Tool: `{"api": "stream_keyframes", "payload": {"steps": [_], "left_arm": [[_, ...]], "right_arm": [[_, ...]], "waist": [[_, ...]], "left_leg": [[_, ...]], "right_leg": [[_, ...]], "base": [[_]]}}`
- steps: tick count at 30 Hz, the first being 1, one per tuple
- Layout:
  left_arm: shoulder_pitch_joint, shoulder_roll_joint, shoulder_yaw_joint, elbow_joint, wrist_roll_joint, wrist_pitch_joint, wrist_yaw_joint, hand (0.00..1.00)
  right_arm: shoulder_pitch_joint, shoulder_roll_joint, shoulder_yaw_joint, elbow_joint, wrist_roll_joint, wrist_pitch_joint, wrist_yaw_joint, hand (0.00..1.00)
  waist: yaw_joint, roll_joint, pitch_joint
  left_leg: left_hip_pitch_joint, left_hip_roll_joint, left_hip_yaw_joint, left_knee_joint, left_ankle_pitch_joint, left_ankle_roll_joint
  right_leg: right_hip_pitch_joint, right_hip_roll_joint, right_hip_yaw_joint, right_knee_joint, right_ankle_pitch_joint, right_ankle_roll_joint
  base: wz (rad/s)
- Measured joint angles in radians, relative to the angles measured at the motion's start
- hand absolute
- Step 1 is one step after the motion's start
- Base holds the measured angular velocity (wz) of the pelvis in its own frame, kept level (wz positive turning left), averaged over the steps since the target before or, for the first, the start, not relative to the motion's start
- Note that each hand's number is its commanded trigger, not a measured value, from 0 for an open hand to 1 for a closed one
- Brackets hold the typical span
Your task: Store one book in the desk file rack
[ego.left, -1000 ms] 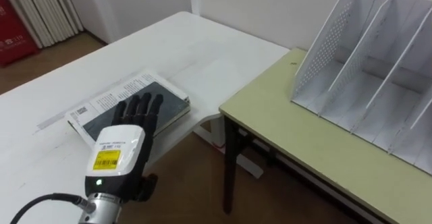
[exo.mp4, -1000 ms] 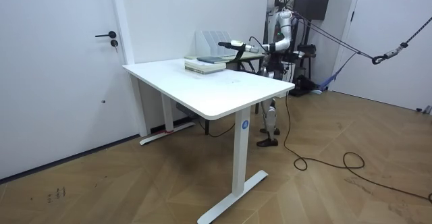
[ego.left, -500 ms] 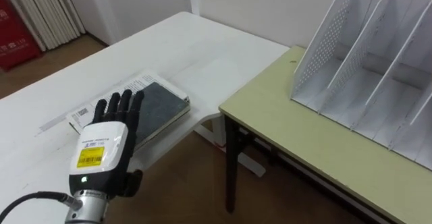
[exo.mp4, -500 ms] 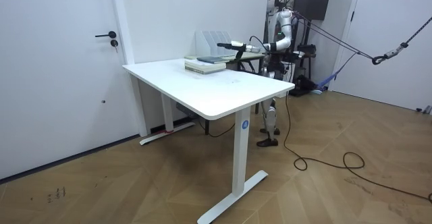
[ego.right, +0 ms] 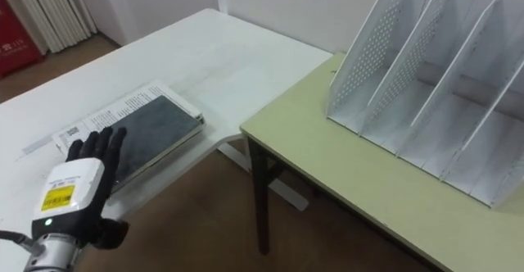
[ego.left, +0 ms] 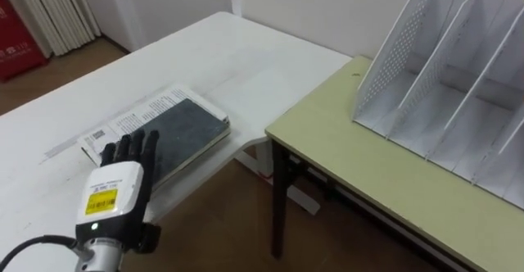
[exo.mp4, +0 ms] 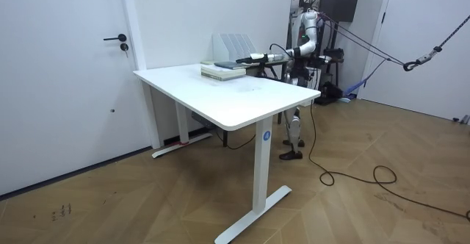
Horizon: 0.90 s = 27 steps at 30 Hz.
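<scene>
In the left eye view the left hand (ego.left: 110,202) had slid back to the near end of the book (ego.left: 176,129), fingers straight and gripping nothing. The room view showed that arm drawn in over the white surface (exo.mp4: 220,90). In the right eye view the book lay ungrasped and the file rack (ego.right: 426,75) stood empty.

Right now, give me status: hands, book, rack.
Left hand open, fingers straight over near end of dark book. Book flat atop a printed booklet on the white table, not gripped. File rack on the green desk, visible slots empty. Path looks clear.
</scene>
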Motion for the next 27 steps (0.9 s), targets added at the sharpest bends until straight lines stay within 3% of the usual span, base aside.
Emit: {"api": "stream_keyframes", "payload": {"steps": [4,5,8,9,11,17,27], "left_arm": [[-0.005,0.000,0.000,0.036,-0.017,0.001,-0.026,0.00],[-0.012,0.000,0.000,0.037,-0.035,0.003,-0.038,0.32],[-0.020,0.001,0.001,0.037,-0.038,0.012,-0.065,0.69],[-0.020,0.001,0.001,0.038,-0.039,0.015,-0.069,0.91],[-0.033,0.001,0.002,0.040,-0.039,0.022,-0.070,1.00],[-0.114,0.002,0.043,0.060,-0.037,0.039,-0.073,1.00],[-0.152,-0.001,0.065,0.060,-0.038,0.046,-0.067,1.00]], "right_arm": [[0.002,-0.001,-0.005,-0.004,0.002,0.002,-0.001,0.00],[0.002,-0.001,-0.005,-0.009,0.002,0.004,-0.002,0.00],[0.002,-0.001,-0.005,-0.012,0.001,0.011,-0.002,0.00],[0.002,-0.001,-0.006,-0.012,0.000,0.012,-0.002,0.00],[0.002,-0.003,-0.010,-0.014,-0.001,0.024,-0.001,0.00],[0.002,-0.006,-0.015,-0.017,-0.005,0.033,-0.005,0.00],[0.003,-0.006,-0.014,-0.017,-0.008,0.052,-0.041,0.00]], "waist": [[-0.001,-0.003,0.0023],[0.000,-0.003,0.0022],[0.000,-0.003,0.0012],[0.000,-0.003,0.0009],[0.000,-0.002,-0.0003],[-0.003,0.002,-0.0033],[-0.001,0.002,-0.0038]], "left_leg": [[0.006,0.001,0.000,0.000,0.000,0.000],[0.007,0.001,0.001,0.000,0.000,0.000],[0.010,0.001,0.003,0.002,0.000,0.000],[0.010,0.001,0.003,0.003,0.000,0.000],[0.010,0.000,0.001,0.005,0.000,0.000],[0.018,0.000,0.000,0.005,0.002,0.001],[0.028,-0.003,0.001,0.002,0.003,0.001]], "right_leg": [[0.005,0.000,0.000,0.001,0.000,0.000],[0.006,0.000,0.000,0.002,0.000,0.000],[0.008,0.000,0.001,0.002,0.000,0.000],[0.009,-0.001,-0.001,0.002,0.000,0.000],[0.010,-0.001,-0.002,0.004,0.000,0.000],[0.016,-0.001,0.000,0.007,0.000,0.000],[0.027,-0.002,-0.001,0.000,-0.001,0.000]], "base": [[0.00],[0.00],[0.00],[0.00],[0.00],[0.00],[0.00]]}}
